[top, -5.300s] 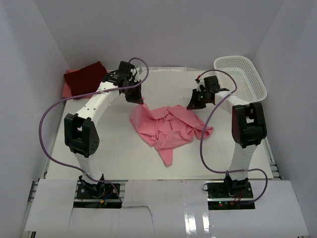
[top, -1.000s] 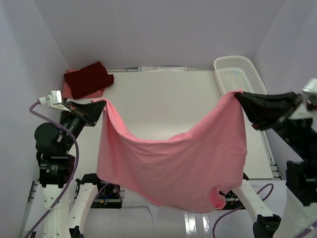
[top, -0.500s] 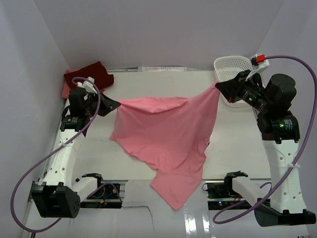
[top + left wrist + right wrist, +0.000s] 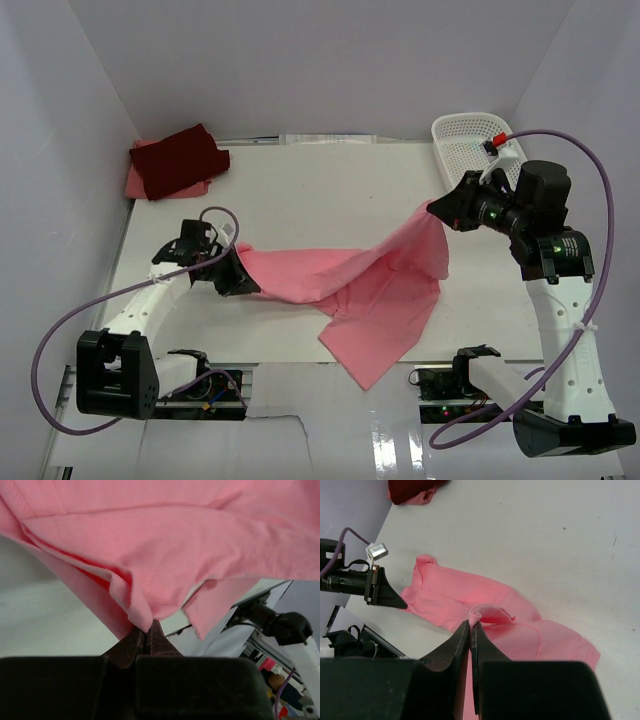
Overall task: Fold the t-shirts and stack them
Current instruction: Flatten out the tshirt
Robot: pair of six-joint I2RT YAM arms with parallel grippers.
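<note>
A pink t-shirt lies stretched across the near half of the table, and its lower part hangs over the front edge. My left gripper is low at the near left, shut on one end of it; the left wrist view shows cloth pinched in the closed tips. My right gripper holds the other end raised above the table at the right, with its jaws shut on a small fold of the shirt. A folded dark maroon t-shirt rests on a salmon pink one in the back left corner.
A white mesh basket stands at the back right, just behind the right arm. The white enclosure walls close in the left, the right and the back. The left arm's purple cable loops off the table's near left.
Both arms have come down and forward. The shirt hung spread in the air and now lies mostly on the table. The left gripper sank to the near left, and both grips held.
</note>
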